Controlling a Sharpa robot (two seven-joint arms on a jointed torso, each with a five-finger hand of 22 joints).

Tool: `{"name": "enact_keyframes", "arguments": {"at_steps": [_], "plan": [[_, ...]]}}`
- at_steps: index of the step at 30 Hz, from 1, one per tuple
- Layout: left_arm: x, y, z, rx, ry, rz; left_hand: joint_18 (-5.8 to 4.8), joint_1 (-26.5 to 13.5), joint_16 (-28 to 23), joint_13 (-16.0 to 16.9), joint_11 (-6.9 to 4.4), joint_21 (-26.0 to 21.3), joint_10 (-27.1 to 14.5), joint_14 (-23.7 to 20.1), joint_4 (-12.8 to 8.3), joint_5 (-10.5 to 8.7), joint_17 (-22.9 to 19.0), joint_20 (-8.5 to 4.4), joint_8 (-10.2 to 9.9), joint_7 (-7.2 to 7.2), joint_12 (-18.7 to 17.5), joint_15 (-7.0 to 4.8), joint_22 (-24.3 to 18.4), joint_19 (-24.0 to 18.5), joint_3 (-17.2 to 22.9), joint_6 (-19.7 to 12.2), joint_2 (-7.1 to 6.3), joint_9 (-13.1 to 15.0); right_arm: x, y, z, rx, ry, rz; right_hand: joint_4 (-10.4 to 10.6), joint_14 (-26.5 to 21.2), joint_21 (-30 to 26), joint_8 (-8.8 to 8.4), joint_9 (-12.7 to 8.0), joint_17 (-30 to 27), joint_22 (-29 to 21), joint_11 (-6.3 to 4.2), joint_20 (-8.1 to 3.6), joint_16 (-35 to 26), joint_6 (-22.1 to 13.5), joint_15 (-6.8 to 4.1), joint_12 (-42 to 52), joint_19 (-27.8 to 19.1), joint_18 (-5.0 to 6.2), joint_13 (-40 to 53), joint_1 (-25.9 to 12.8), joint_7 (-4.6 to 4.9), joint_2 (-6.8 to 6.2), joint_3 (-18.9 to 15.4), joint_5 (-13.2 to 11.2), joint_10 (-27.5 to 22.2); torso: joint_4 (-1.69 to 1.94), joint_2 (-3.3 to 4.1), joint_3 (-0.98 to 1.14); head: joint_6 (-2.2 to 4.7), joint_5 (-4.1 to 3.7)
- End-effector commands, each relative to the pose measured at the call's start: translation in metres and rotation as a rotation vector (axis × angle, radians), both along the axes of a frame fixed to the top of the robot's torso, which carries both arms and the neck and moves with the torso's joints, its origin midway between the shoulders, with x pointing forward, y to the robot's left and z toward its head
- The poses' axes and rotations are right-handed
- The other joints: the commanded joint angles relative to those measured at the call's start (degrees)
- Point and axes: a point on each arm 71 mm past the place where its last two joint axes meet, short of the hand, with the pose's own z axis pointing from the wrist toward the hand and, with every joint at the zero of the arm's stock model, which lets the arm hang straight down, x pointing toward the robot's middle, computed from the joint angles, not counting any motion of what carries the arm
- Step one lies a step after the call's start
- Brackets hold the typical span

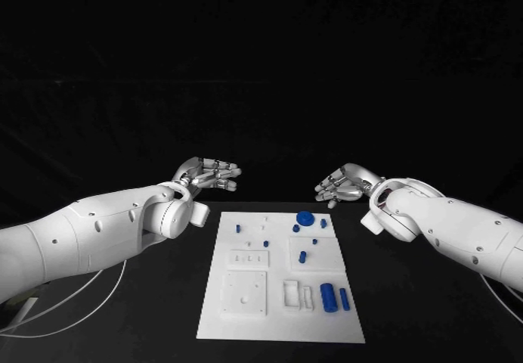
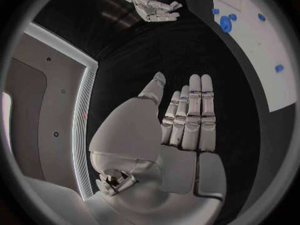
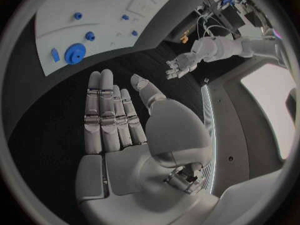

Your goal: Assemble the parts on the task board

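The white task board (image 1: 279, 302) lies in the middle of the black table. Small blue parts sit on it: a round disc (image 1: 305, 218) at its far end, small pegs (image 1: 302, 257) mid-board, and cylinders lying on their sides near the front right. My left hand (image 1: 210, 175) hovers beyond the board's far left corner, holding nothing. In the left wrist view its fingers (image 2: 195, 116) are straight and together, palm flat. My right hand (image 1: 343, 184) hovers past the far right corner, also holding nothing, with fingers (image 3: 107, 110) extended. The disc (image 3: 75, 53) and board (image 3: 119, 7) appear in the right wrist view.
A white cable (image 1: 66, 306) loops on the table under the left arm. Another cable (image 1: 507, 291) runs under the right arm. Bare black table surrounds the board on all sides.
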Motion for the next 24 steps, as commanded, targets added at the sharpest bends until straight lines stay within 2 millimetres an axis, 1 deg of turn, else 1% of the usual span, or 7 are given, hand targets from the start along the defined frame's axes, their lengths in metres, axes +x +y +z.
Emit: {"name": "enact_keyframes", "arguments": {"at_steps": [1,4,7,12,16,19,24], "plan": [[-0.009,-0.010,0.003,0.015,0.000,-0.101,-0.62,-0.38,0.29,0.04,0.20,0.76,-0.66,0.51,-0.42,0.17,0.18,-0.02,0.09,0.24,0.27,-0.04,0.38,-0.36,-0.27,-0.41,0.45,-0.05,-0.003,0.005,0.003,-0.242,-0.121,0.036,-0.17,4.21,9.80,0.14,0.11,17.43,6.16,-0.67,-3.14,19.83,1.31,-2.21,0.29,9.81,2.14,0.11,-0.54,-0.48,-2.70,2.32,-1.09,1.03,0.58,1.64,-0.24,0.25,-0.43],[-0.017,-0.014,0.006,0.008,0.007,-0.131,-0.52,-0.76,0.53,0.05,0.28,1.64,-1.03,0.71,-0.67,0.16,0.41,0.01,0.10,0.32,0.27,-0.06,0.73,-0.61,-0.83,-0.66,0.44,-0.04,-0.005,0.010,0.005,-0.303,-0.168,0.047,-0.13,2.90,14.07,0.13,0.10,22.70,10.17,-0.65,-3.17,25.12,1.04,-2.11,0.33,9.45,2.65,0.12,-0.97,-0.57,-3.58,4.35,-1.38,0.64,1.04,2.31,-0.44,0.30,-0.85],[-0.023,-0.017,0.009,-0.005,0.010,-0.155,-0.54,-1.34,0.58,0.06,0.28,1.81,-1.06,0.64,-0.46,-0.14,0.47,0.08,0.14,0.19,0.27,0.00,0.73,-0.78,-1.15,-0.28,0.53,0.00,-0.005,0.015,0.007,-0.361,-0.210,0.043,0.02,2.47,16.75,0.11,0.09,24.57,13.25,-0.48,-3.62,27.75,0.83,-1.99,0.30,9.52,1.55,0.12,-1.32,-0.48,-4.28,7.19,-2.22,0.43,1.45,3.04,-0.63,0.55,-1.09],[-0.032,-0.023,0.015,-0.037,0.012,-0.184,-0.60,-2.85,0.49,0.08,0.31,1.57,-1.17,0.38,0.39,-0.75,0.47,0.31,0.11,0.00,0.29,0.22,0.43,-0.78,-2.75,-0.09,-0.15,-0.01,-0.004,0.023,0.008,-0.442,-0.261,0.016,0.66,2.42,18.32,0.07,0.03,24.50,15.69,-0.32,-3.57,30.20,0.47,-1.87,0.28,9.43,1.87,0.10,-1.35,-0.31,-5.60,11.61,-6.97,-0.26,2.11,4.20,-0.73,0.76,-1.41],[-0.035,-0.026,0.018,-0.046,0.012,-0.197,-0.56,-2.77,0.50,0.08,0.33,1.09,-1.19,0.33,0.64,-0.84,0.52,0.37,0.11,0.05,0.29,0.26,-0.32,-0.35,-4.25,-0.02,0.13,-0.02,-0.004,0.029,0.007,-0.468,-0.281,0.005,1.64,2.15,18.85,0.03,0.03,23.40,17.42,-0.41,-3.48,31.40,0.68,-1.78,0.23,9.10,2.06,0.07,-1.21,-0.43,-6.86,13.69,-7.44,-0.23,2.23,4.70,-0.70,0.75,-1.38],[-0.037,-0.030,0.022,-0.050,0.008,-0.206,-0.78,-4.26,0.12,0.07,0.37,0.72,-1.37,0.09,1.42,-1.00,0.32,0.44,0.13,-0.03,0.30,0.42,-0.58,-0.40,-5.86,-0.11,-1.21,-0.04,-0.003,0.035,0.004,-0.482,-0.288,0.005,2.23,1.98,18.80,0.13,0.05,22.72,18.50,-0.41,-3.48,32.14,0.75,-1.80,0.28,8.89,2.15,0.09,-0.96,-0.46,-7.29,14.50,-7.70,-0.21,2.32,5.28,-0.72,0.82,-1.29],[-0.040,-0.035,0.027,-0.054,0.003,-0.222,-1.02,-3.79,-0.68,0.07,0.37,-0.24,-1.67,0.08,2.21,-1.00,-0.15,0.46,0.14,-0.18,0.31,0.51,-1.29,-0.19,-6.95,-0.30,-1.98,-0.03,-0.004,0.044,-0.003,-0.493,-0.289,0.015,2.48,1.84,18.75,0.12,0.06,22.30,19.24,-0.41,-3.47,32.55,0.82,-1.80,0.28,8.86,2.18,0.09,-0.84,-0.43,-7.49,15.04,-7.83,-0.12,2.30,5.98,-0.83,0.66,-1.58]]}}
